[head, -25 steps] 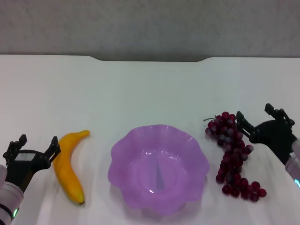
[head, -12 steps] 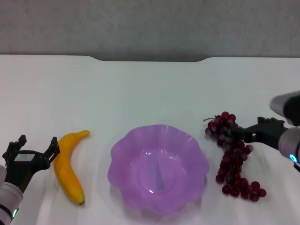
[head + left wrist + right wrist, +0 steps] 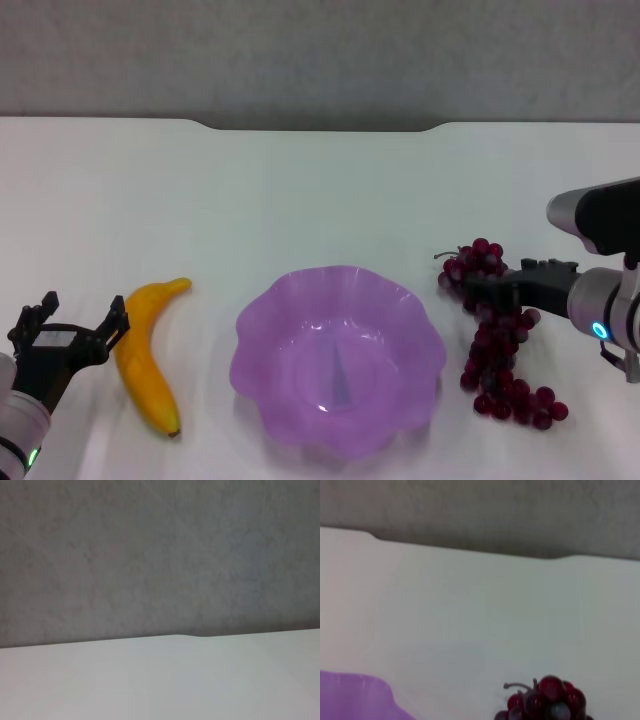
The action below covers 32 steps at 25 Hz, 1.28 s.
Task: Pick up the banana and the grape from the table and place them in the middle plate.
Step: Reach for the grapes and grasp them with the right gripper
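Note:
The yellow-orange banana (image 3: 148, 358) lies on the white table (image 3: 320, 200), left of the purple scalloped middle plate (image 3: 262, 312). My left gripper (image 3: 70, 322) stands open just left of the banana, its nearer finger close beside the fruit. Right of the plate lies the dark red grape (image 3: 502, 345) bunch. My right gripper (image 3: 495, 282) reaches in from the right and hovers, open, over the bunch's upper part. The right wrist view shows the top of the grape (image 3: 545, 701) and a piece of the plate (image 3: 355, 696) rim. Only tabletop and wall appear in the left wrist view.
The plate holds nothing. A grey wall (image 3: 320, 60) rises behind the table's far edge, which has a shallow notch (image 3: 320, 127). Bare tabletop stretches between the fruit and that edge.
My right arm has turned and its gripper has shifted left, from beside the grape bunch to over its upper part. My left gripper has stayed still beside the banana.

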### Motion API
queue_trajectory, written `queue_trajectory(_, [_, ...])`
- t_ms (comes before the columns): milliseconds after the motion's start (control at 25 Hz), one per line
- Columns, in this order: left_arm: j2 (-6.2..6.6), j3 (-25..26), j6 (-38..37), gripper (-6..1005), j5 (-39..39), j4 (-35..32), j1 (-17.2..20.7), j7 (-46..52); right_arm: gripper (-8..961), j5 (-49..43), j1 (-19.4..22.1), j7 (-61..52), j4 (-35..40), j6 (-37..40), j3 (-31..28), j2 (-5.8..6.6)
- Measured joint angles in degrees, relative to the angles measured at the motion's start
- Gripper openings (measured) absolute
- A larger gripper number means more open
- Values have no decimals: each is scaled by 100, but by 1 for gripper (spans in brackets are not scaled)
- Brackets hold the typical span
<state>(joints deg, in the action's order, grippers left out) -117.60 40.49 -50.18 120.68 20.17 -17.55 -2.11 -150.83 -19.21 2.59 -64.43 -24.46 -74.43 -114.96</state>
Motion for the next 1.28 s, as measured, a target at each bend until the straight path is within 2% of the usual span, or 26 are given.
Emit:
queue_trajectory(240, [0, -9, 8, 891, 0, -10, -4, 5, 847, 143, -212, -30, 572, 41, -31, 2])
queue_trajectory(560, [-7, -5, 9, 890, 0, 14, -9, 8, 839, 331, -257, -36, 942, 600, 370, -27])
queue_trajectory(800, [-9, -16, 9, 891, 0, 24, -20, 9, 833, 375, -274, -40, 1194, 776, 394, -27])
queue_trajectory(1000, [-9, -13, 9, 891, 1, 27, -17, 9, 827, 407, -329, -47, 1487, 1075, 402, -27])
queue_trajectory(1280, [-9, -15, 5, 890, -1, 36, -25, 9, 820, 796, -577, -41, 2157, 1757, 773, -23])
